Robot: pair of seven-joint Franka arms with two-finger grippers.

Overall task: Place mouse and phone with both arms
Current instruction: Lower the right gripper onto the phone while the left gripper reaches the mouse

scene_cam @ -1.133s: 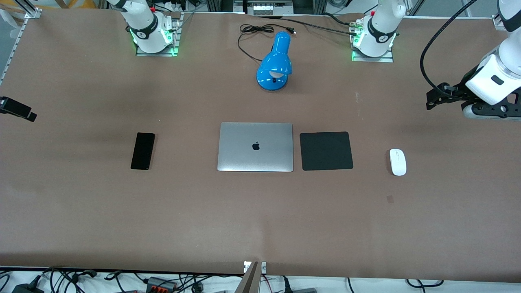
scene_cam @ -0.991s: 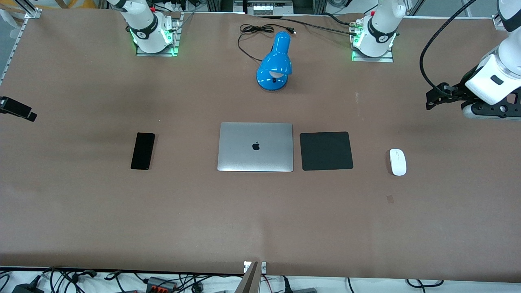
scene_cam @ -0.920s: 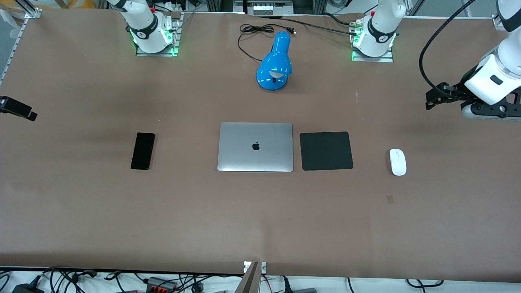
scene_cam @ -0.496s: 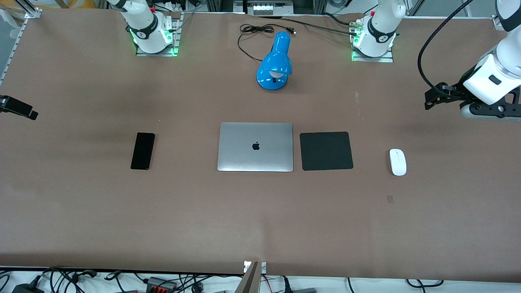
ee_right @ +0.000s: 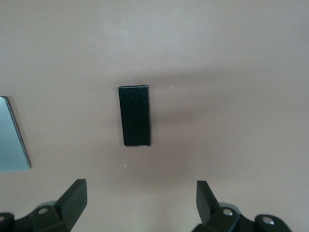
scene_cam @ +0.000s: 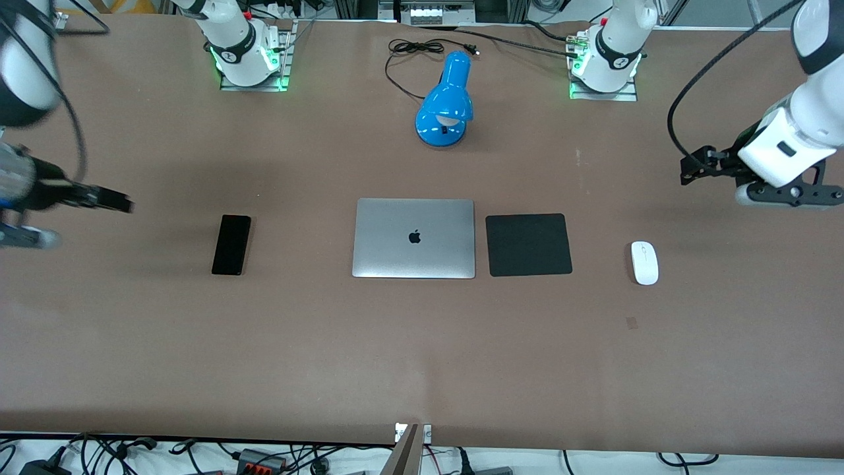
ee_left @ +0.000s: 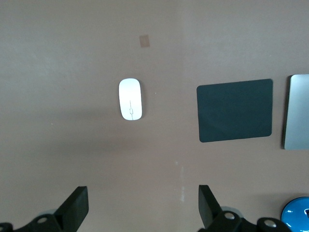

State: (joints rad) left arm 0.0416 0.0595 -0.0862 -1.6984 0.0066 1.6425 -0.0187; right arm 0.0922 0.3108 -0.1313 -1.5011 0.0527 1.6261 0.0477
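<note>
Hovering with jaws spread, left gripper (ee_left: 140, 212) over bare table near the glossy mouse (scene_cam: 644, 262) (slippery; pinch its sides); right gripper (ee_right: 137, 205), equally wide, near the flat phone (scene_cam: 231, 244), best pinched along its edges.

Glossy white mouse (scene_cam: 644, 262); matt black mat (scene_cam: 528, 245); brushed-metal laptop (scene_cam: 414, 238).

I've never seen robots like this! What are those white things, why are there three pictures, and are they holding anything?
Those are two robot arms. One picture looks down from a high camera; the other two come from cameras on the wrists. The left gripper hangs open over the table near the white mouse. The right gripper hangs open near the black phone. Neither holds anything. A closed laptop, a black mat and a blue lamp also lie there.
</note>
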